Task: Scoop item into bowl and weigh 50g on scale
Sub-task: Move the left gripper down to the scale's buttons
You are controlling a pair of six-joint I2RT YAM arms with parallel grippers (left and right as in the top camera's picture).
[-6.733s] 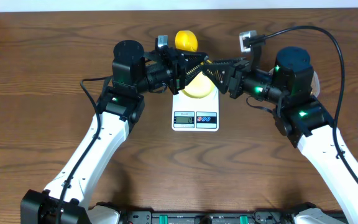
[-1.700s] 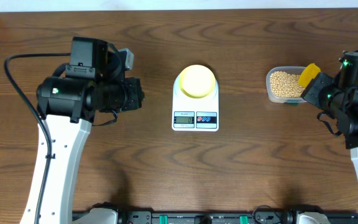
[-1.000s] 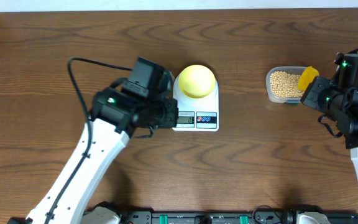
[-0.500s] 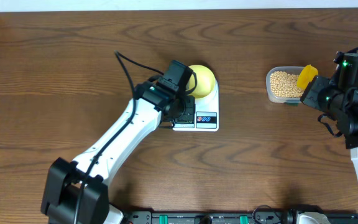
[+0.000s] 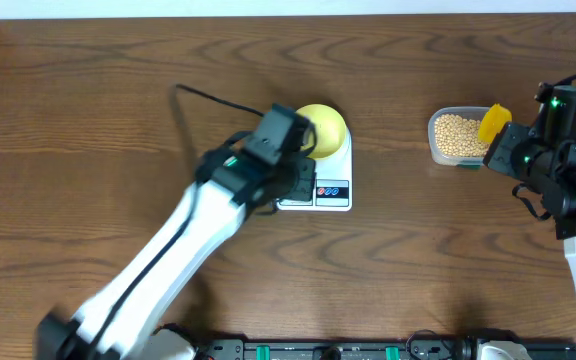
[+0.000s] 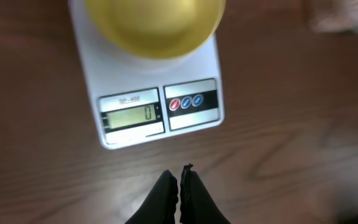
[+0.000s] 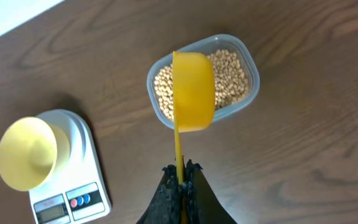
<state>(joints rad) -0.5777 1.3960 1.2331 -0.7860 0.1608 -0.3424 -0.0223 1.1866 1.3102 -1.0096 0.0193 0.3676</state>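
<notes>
**Bowl sitting empty on scale; scoop hanging over bean tub**
Overhead: the bowl (image 5: pixel 326 128) is resting at 12 o'clock on the scale (image 5: pixel 336 192), and the beans (image 5: pixel 453 135) are lying in the clear tub (image 5: pixel 453 162) at 3 o'clock. Left wrist: the left gripper (image 6: pixel 179 186) is hovering pressed together and empty at 6 o'clock of the display. Right wrist: the right gripper (image 7: pixel 180 180) is pinching the scoop (image 7: pixel 192 90) by its thin handle. The beans are probably light, hard and free-rolling, so they are better scooped than pinched, with the scoop kept level.
</notes>
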